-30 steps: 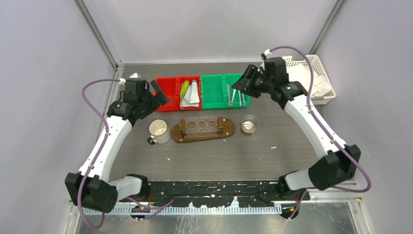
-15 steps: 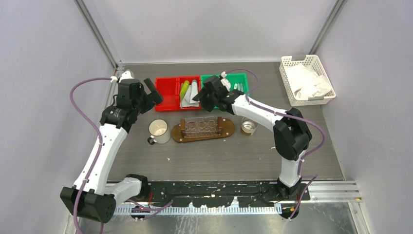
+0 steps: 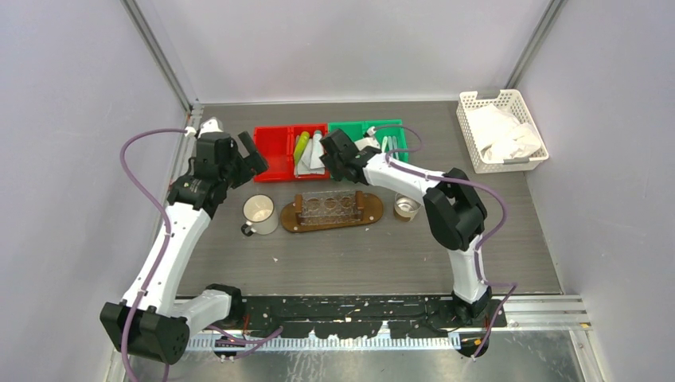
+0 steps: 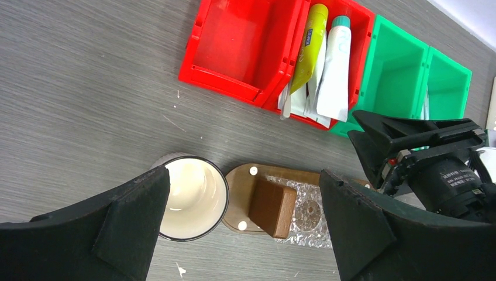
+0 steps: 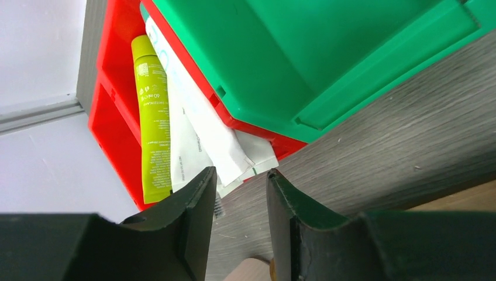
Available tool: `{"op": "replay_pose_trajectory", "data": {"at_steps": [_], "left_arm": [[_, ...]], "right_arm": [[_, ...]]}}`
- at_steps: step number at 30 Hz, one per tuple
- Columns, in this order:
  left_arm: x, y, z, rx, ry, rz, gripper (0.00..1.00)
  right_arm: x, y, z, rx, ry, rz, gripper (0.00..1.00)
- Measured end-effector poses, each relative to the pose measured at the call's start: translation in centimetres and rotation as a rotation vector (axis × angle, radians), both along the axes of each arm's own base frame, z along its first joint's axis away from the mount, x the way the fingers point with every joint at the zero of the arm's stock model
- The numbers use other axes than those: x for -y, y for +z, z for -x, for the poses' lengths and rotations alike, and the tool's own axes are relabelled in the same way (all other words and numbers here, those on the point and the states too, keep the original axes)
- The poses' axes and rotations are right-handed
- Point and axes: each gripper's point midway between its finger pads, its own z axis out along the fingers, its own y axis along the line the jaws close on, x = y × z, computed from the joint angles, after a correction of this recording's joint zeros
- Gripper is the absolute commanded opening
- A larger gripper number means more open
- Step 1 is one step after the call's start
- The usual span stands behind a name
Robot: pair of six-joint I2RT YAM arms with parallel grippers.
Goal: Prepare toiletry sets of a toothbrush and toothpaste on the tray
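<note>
Right wrist view first: right gripper (image 5: 240, 178) low over the table, just near of the red bin (image 5: 111, 123), jaws narrowed to a small gap and grasping nothing, with the crimped ends of the whitish tubes (image 5: 199, 134) just beyond the fingertips. To their left the yellow-green tube (image 5: 151, 117), all lying overlapped in the right compartment of that bin, ends hanging over its near wall. From above, left gripper (image 3: 247, 155) spread wide and empty at the left of the same bin; wooden tray (image 3: 290, 216) near of the bins, with no tube or brush on it yet. As for the toothbrushes, they are in the right compartment of the green bin (image 3: 350, 127), visible beside the right arm. Possible trouble from here: pushing a tube end away with so small a gap instead of taking it; pinching two overlapped ends together; catching only the thin flat crimp and losing it on the lift; hooking the bin wall and dragging the whole bin. Also some risk of contact between both arms, near each other here.
</note>
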Motion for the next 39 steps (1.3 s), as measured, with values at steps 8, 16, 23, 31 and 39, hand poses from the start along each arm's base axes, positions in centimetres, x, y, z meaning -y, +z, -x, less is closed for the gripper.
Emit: {"op": "replay_pose_trajectory", "data": {"at_steps": [8,16,23,31,39], "left_arm": [[0.0,-0.2,-0.2,0.008,-0.015,-0.017,1.0],[-0.4,-0.9,-0.2,0.0,-0.017,-0.034,1.0],[-0.7,-1.5,-0.3,-0.012,-0.017,-0.041,1.0],[-1.2,-2.5,-0.5,-0.03,-0.017,-0.044,1.0],[-1.0,-2.9,-0.8,-0.034,-0.03,-0.036,1.0]], "right_arm": [[-2.3,-1.1,-0.1,-0.005,-0.022,-0.028,0.4],[-2.8,-2.9,-0.1,-0.027,-0.046,-0.036,0.35],[-3.1,-2.8,-0.5,-0.008,-0.058,-0.056,0.34],[-3.1,-2.3,-1.1,0.019,-0.072,-0.063,0.32],[-2.5,-2.6,-1.5,0.029,-0.081,-0.051,0.23]]}}
